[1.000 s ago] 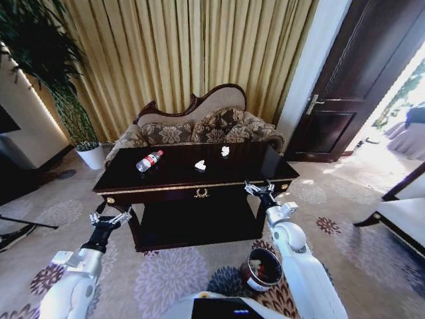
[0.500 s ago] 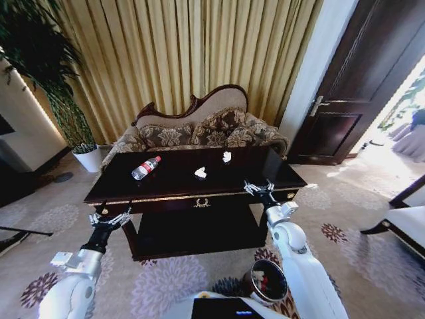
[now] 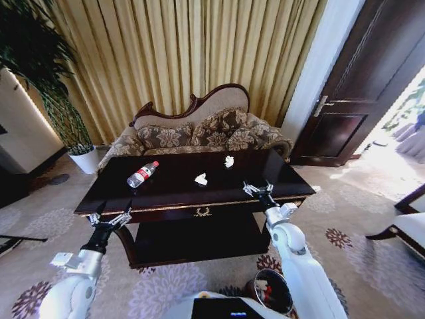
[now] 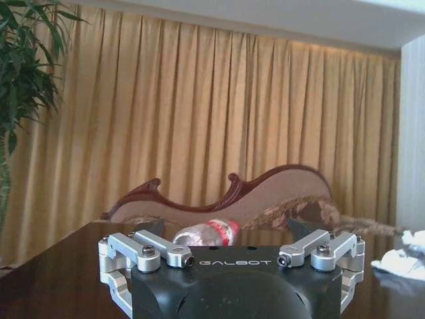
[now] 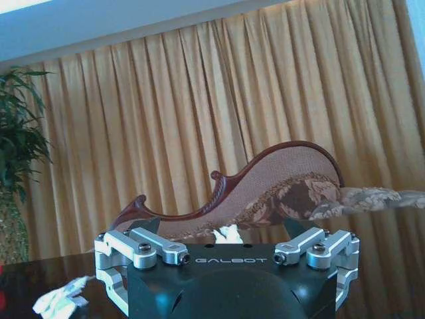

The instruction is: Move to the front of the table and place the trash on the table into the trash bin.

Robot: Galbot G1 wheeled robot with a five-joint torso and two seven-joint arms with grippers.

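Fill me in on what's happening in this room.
A wheeled robot faces the dark table with both arms raised and nothing held. The left gripper hovers before the table's front left edge, the right gripper over its front right edge, both with jaws open. The bottle and two white scraps lie untouched on top. The trash bin stands on the carpet by the robot's right arm.

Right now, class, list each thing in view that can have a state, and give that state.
Bottle: lying on its side on the table.
White scraps: on the tabletop.
Trash bin: upright on the carpet.
Left gripper: open, empty.
Right gripper: open, empty.
Door: open.
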